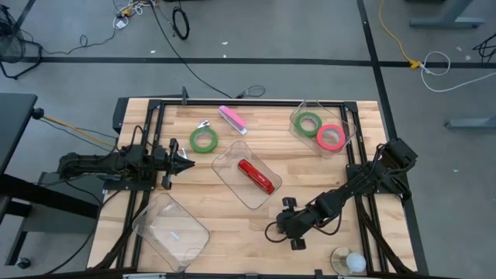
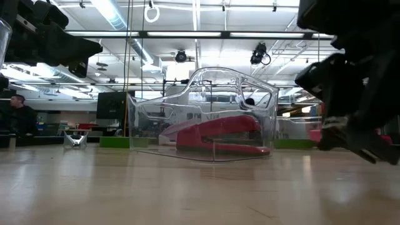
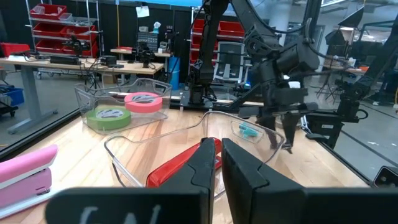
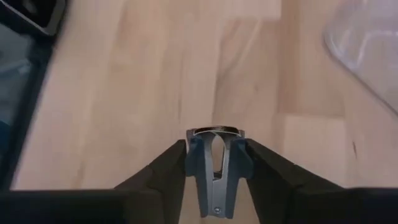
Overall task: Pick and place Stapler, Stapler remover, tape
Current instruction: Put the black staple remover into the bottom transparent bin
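Red stapler [image 1: 257, 176] sits in centre tray [image 1: 232, 155], two tapes [image 1: 320, 129] in the far-right tray [image 1: 350, 124]; green tape [image 1: 204, 140], pink stapler [image 1: 232, 119] loose; right gripper [image 4: 216, 163] pinches staple remover [image 4: 216, 168] above the table, left gripper [image 1: 186, 163] closed, empty.

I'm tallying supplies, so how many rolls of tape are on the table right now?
3. One green roll lies loose on the wood near the left gripper; another green roll and a red-pink roll sit together in the clear far-right container.
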